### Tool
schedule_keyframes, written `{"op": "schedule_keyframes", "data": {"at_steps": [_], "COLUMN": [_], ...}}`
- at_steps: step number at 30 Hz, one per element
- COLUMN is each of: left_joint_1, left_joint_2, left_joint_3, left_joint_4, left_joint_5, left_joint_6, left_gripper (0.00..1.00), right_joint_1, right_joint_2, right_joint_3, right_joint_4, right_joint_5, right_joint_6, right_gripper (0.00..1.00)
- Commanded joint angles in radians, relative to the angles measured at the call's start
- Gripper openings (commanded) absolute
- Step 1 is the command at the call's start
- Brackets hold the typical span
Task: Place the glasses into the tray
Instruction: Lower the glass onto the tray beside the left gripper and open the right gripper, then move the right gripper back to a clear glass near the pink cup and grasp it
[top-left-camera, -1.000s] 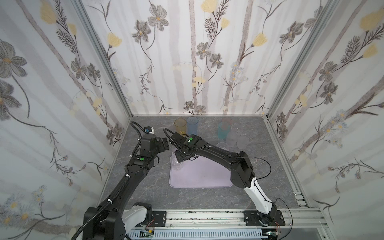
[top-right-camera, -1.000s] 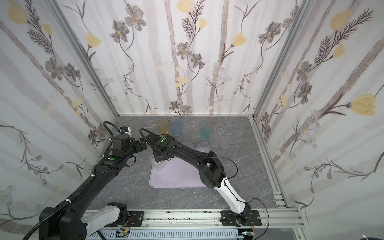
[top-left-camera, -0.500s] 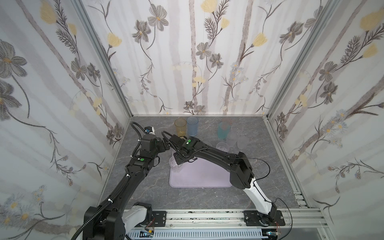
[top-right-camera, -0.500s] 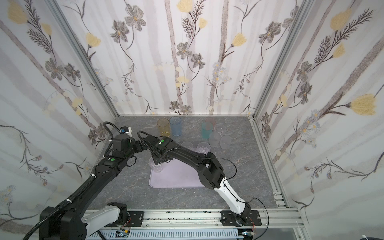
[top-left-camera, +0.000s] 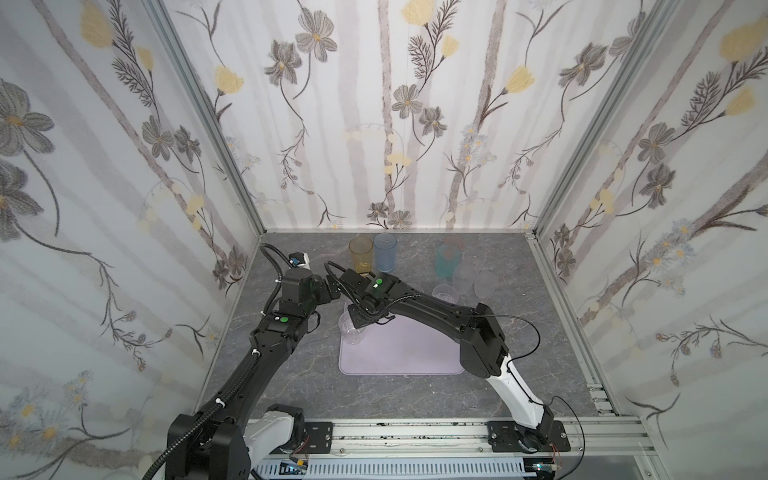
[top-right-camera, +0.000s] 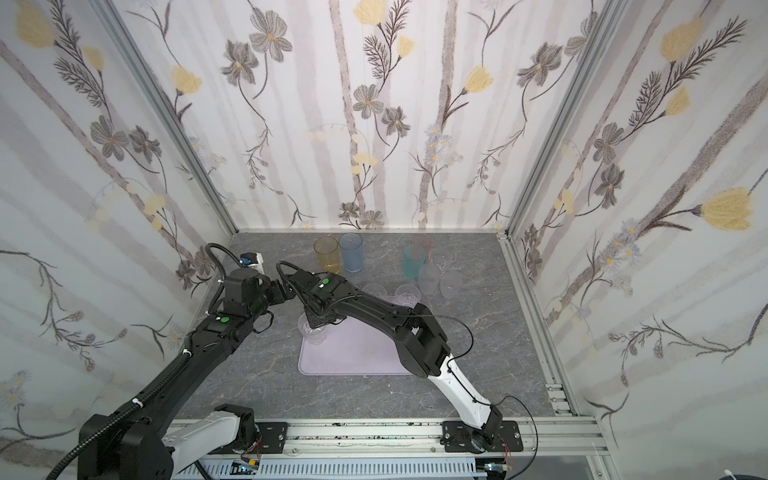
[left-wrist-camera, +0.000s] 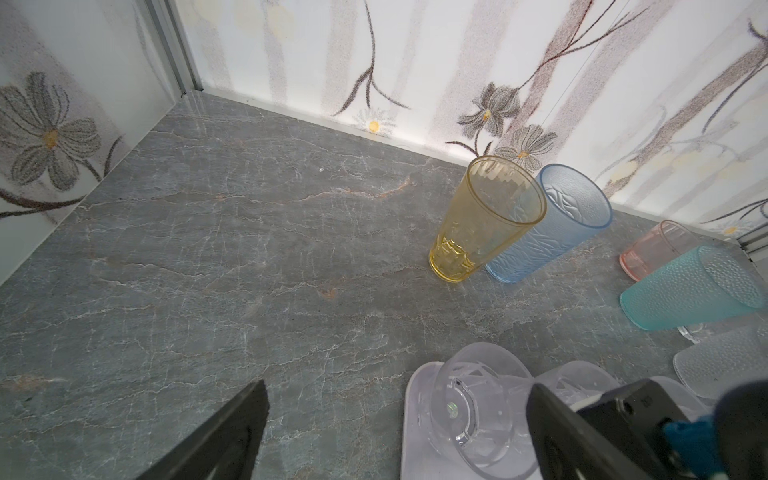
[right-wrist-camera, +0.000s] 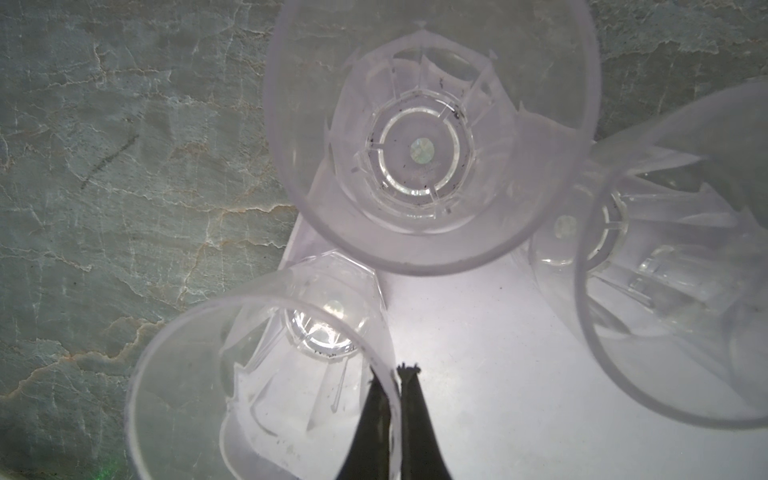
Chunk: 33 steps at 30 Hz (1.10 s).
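- The right gripper has its fingers pinched tight on the wall of a clear glass. One finger is inside the glass and one is outside.
- In a top view the clear glass is at the far left corner of the tray. I cannot tell if its bottom sits on the tray.
- I think the step is to set this glass down. To do it well, go straight down and keep the glass upright. Let go only when the bottom is flat.
- The spot is close to the tray's rim. The bottom should land fully inside the rim, or the glass may tip.
- A second glass and a third glass are just beside it. A swing could bump them.
- The left gripper is wide open and holds nothing. It hangs near the same corner, close to the right arm, so room there is tight.
- The front of the tray looks bare, with lots of room.
- The amber glass, blue glass, teal glass and pink glass wait on the table by the back wall, apart from the tray.
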Motion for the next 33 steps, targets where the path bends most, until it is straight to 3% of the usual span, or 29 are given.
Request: {"op": "schedule_keyframes", "data": {"at_steps": [1, 10, 16, 19, 24, 28, 33], "left_joint_1": [0.001, 0.001, -0.03, -0.117, -0.364, -0.5, -0.603], "left_joint_2": [-0.004, -0.05, -0.031, 0.03, 0.206, 0.37, 0.522], "left_joint_3": [0.002, 0.021, 0.083, 0.151, 0.26, 0.336, 0.426], "left_joint_4": [0.03, 0.027, 0.027, 0.027, 0.03, 0.032, 0.03], "left_joint_5": [0.003, 0.016, 0.017, -0.026, -0.127, -0.133, -0.087], "left_joint_6": [-0.008, -0.024, -0.033, -0.027, -0.009, -0.023, -0.022], "left_gripper": [1.0, 1.0, 0.98, 0.97, 0.97, 0.98, 1.0], "right_joint_1": [-0.004, -0.045, -0.177, -0.321, -0.532, -0.679, -0.834], "right_joint_2": [-0.002, -0.139, -0.28, -0.348, -0.436, -0.453, -0.437], "right_joint_3": [-0.002, -0.002, -0.041, -0.117, -0.204, -0.274, -0.366], "right_joint_4": [0.031, 0.092, 0.112, 0.145, 0.227, 0.277, 0.299], "right_joint_5": [0.025, -0.092, -0.155, -0.121, -0.078, -0.025, 0.028], "right_joint_6": [0.011, 0.01, -0.059, -0.095, -0.128, -0.124, -0.128], "right_gripper": [0.03, 0.3, 0.43, 0.43, 0.43, 0.43, 0.46]}}
